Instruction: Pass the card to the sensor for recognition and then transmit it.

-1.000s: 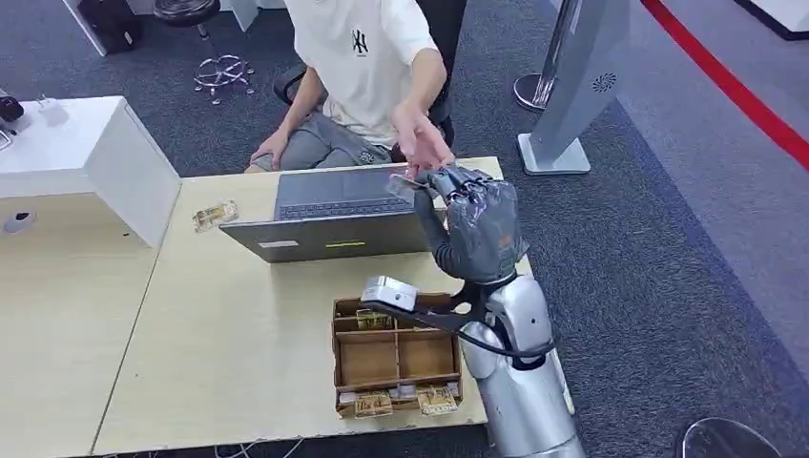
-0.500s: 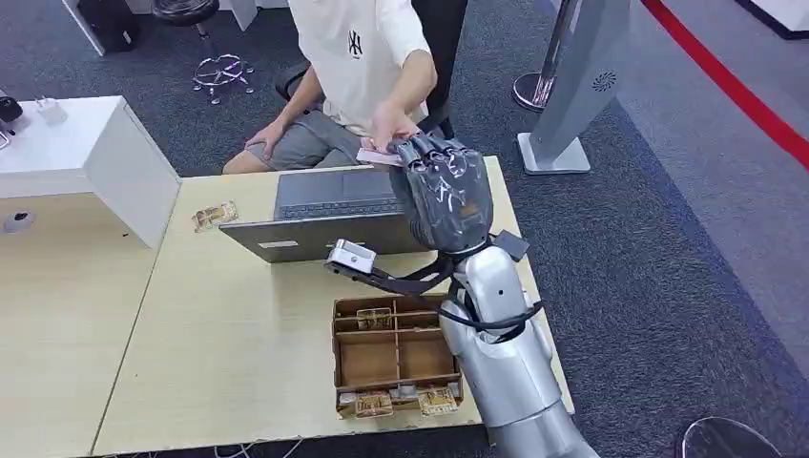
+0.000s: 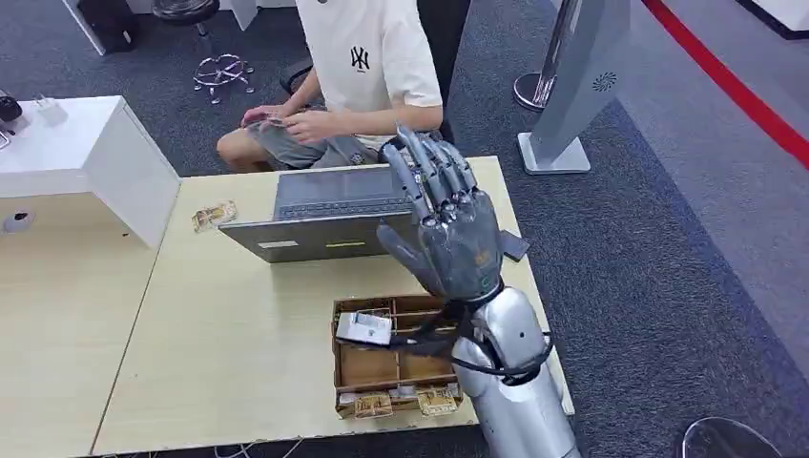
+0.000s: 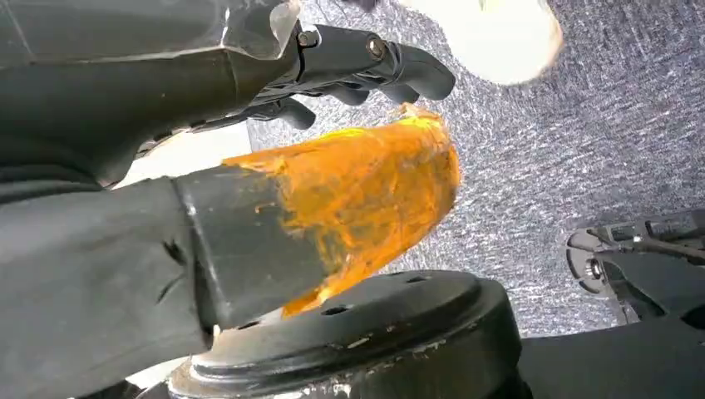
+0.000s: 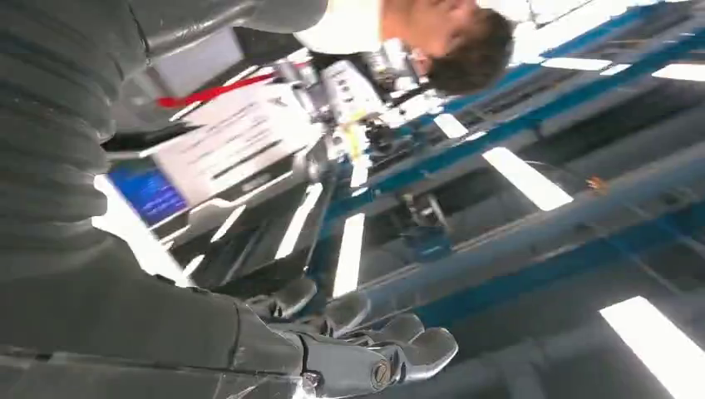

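Head view: the right hand (image 3: 448,224), dark grey on a silver arm, is raised above the far right part of the pale wooden table (image 3: 238,334), fingers extended and slightly spread, palm bare. Behind it lies a grey open laptop (image 3: 324,215), its edge partly hidden by the hand. A seated person in a white T-shirt (image 3: 372,57) holds a small pinkish card (image 3: 272,119) in both hands over the lap, well apart from the robot's hand. Below the hand stands a brown cardboard compartment tray (image 3: 396,358) near the table's front edge, with small printed cards in its front compartments and a small grey device (image 3: 363,327) on a dark bracket over it. A loose printed card (image 3: 214,216) lies left of the laptop. A white box-shaped desk unit (image 3: 86,157) borders the table on the left; a grey floor stand (image 3: 582,86) rises on the carpet to the right, with open carpet beside the table's right edge. Left wrist view: the left hand (image 4: 274,166) shows an orange-wrapped thumb and dark fingers extended with nothing in them, above grey carpet. Right wrist view: the right hand's fingertips (image 5: 432,345) lie apart, holding nothing.
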Controlling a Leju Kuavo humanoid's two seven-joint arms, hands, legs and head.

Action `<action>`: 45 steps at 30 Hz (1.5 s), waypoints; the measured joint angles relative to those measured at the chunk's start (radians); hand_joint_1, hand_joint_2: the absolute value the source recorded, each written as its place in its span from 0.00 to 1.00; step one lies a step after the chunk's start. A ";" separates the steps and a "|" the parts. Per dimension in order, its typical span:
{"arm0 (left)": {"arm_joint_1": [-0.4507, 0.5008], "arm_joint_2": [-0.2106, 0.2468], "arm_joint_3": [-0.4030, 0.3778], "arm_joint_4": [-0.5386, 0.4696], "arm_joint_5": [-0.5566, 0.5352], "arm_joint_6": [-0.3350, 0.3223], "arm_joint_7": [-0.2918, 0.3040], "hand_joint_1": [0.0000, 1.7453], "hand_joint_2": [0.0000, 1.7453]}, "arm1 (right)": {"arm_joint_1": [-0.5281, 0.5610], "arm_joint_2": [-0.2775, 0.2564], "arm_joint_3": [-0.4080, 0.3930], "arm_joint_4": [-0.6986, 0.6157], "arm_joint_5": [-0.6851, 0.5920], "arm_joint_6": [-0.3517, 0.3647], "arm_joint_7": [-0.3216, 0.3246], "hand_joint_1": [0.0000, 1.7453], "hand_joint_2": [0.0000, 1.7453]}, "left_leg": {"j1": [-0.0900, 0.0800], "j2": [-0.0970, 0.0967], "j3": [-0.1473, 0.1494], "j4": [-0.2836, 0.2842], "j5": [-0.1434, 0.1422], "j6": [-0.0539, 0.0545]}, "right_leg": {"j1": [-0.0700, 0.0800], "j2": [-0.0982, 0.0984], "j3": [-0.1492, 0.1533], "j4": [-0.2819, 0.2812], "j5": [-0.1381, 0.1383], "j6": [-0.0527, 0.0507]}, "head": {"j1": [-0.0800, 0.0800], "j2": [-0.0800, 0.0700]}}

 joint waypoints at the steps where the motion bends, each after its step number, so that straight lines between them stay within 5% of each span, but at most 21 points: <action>1: 0.000 -0.001 0.002 0.000 0.003 0.001 0.000 0.00 0.00 | 0.014 0.000 -0.009 -0.014 -0.018 0.000 -0.037 0.00 1.00 | 0.000 0.000 0.000 0.000 0.000 0.000 | 0.000 0.000 0.000 0.000 0.000 0.000 | -0.001 0.000; 3: 0.001 0.000 0.007 0.000 0.009 0.002 0.000 0.00 0.00 | 0.048 -0.001 -0.025 -0.045 -0.038 0.000 -0.043 0.00 1.00 | 0.000 0.000 0.000 0.000 0.000 0.000 | 0.000 0.000 0.000 0.000 0.000 0.000 | -0.001 0.000; 4: 0.002 0.000 0.010 0.000 0.011 0.003 0.000 0.00 0.00 | 0.060 -0.004 -0.027 -0.056 -0.038 0.000 -0.042 0.24 1.00 | 0.000 0.001 0.000 0.000 0.000 0.000 | 0.000 0.000 0.000 0.000 0.000 0.000 | -0.001 0.000; 5: 0.003 0.000 0.014 0.000 0.012 0.003 0.000 0.00 0.00 | 0.075 -0.005 -0.030 -0.067 -0.042 0.000 -0.053 0.81 1.00 | 0.000 0.001 0.000 0.000 0.000 0.000 | 0.000 0.000 0.000 0.000 0.000 0.000 | -0.001 0.000; 8: 0.004 0.000 0.026 0.000 0.013 0.008 -0.001 0.00 0.00 | 0.126 -0.010 -0.045 -0.088 -0.077 0.000 -0.118 1.00 1.00 | 0.000 0.000 0.000 0.000 0.000 0.000 | 0.000 0.000 0.000 0.000 0.000 0.000 | 0.000 0.000; 14: 0.005 0.000 0.043 0.000 0.027 0.018 -0.015 0.00 0.00 | 0.220 -0.017 -0.065 -0.111 -0.082 0.000 -0.139 1.00 1.00 | 0.000 0.000 0.000 0.000 0.000 0.000 | 0.000 0.000 0.000 0.000 0.000 0.000 | -0.001 0.000; 15: 0.005 0.000 0.047 0.000 0.027 0.019 -0.020 0.00 0.00 | 0.235 -0.017 -0.067 -0.113 -0.082 0.000 -0.139 0.86 1.00 | 0.000 0.000 0.000 0.000 0.000 0.000 | 0.000 0.000 0.000 0.000 0.000 0.000 | 0.000 0.000; 17: 0.005 0.000 0.052 0.000 0.027 0.021 -0.025 0.00 0.00 | 0.246 -0.020 -0.074 -0.106 -0.088 0.000 -0.130 0.83 1.00 | 0.000 0.000 0.000 0.000 0.000 0.000 | 0.000 0.000 0.000 0.000 0.000 0.000 | -0.001 0.000; 18: 0.005 0.000 0.055 0.000 0.026 0.021 -0.027 0.00 0.00 | 0.254 -0.020 -0.075 -0.106 -0.083 0.000 -0.130 0.56 1.00 | 0.000 0.000 0.000 0.000 0.000 0.000 | 0.000 0.000 0.000 0.000 0.000 0.000 | -0.001 0.000; 23: 0.005 0.000 0.063 0.000 0.021 0.021 -0.018 0.00 0.00 | 0.304 -0.020 -0.077 -0.100 -0.048 0.000 -0.134 0.35 1.00 | 0.000 0.000 -0.001 0.000 0.000 0.000 | 0.000 0.000 0.000 0.000 0.000 0.000 | 0.000 0.000; 31: 0.006 0.000 0.072 0.000 0.016 0.021 0.000 0.00 0.00 | 0.328 -0.032 -0.045 -0.040 0.010 0.000 0.008 0.41 1.00 | 0.000 -0.001 0.000 0.000 0.000 0.000 | 0.000 -0.001 0.001 0.000 0.000 0.001 | -0.001 0.000; 45: 0.009 0.003 0.092 0.000 0.012 0.035 -0.022 0.00 0.00 | 0.357 -0.064 0.023 0.045 0.061 -0.001 0.105 0.53 1.00 | 0.000 0.000 -0.001 0.000 0.000 0.000 | 0.000 0.000 0.000 0.000 0.000 0.000 | -0.001 0.000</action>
